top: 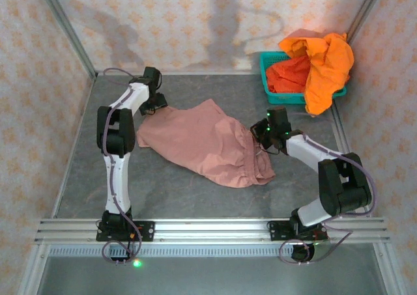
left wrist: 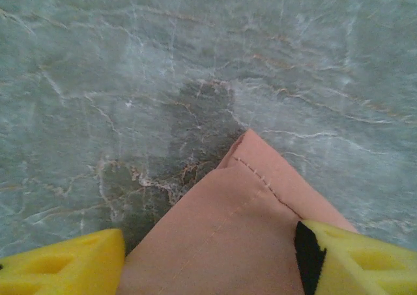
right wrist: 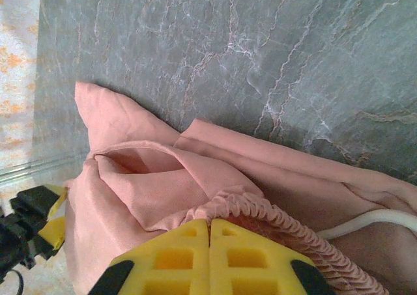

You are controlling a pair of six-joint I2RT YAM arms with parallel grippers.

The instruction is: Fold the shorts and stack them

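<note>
The grey marbled bench (top: 195, 197) carries everything before me, and across its middle lie the pink shorts (top: 195, 142), spread loosely and rumpled, running from the far left down toward the near right. In the far right corner stands the teal basket (top: 277, 98), with the orange shorts (top: 322, 57) heaped in it and spilling over its right rim; they are well apart from the pink pair. My two arms reach in from the near edge, one to each end of the pink cloth. My left pincer (top: 152, 106) sits low at the far left end, released: from its wrist I see my yellow fingers (left wrist: 65, 269) standing wide apart, the pink fabric lying flat on the bench between them, with one finger's tip resting at the cloth's edge. My right pincer (top: 257, 135) is at the opposite, right end, clenched, and from that wrist the two yellow tips (right wrist: 210, 226) meet with the gathered waistband (right wrist: 260, 207) bunched right at them, so I am grasping the pink shorts there. A pale drawstring (right wrist: 371, 220) curls out over the cloth just beside that waistband. Smallest of all is the stitched hem corner (left wrist: 251, 152), pointing out onto bare bench ahead of my left fingers.
</note>
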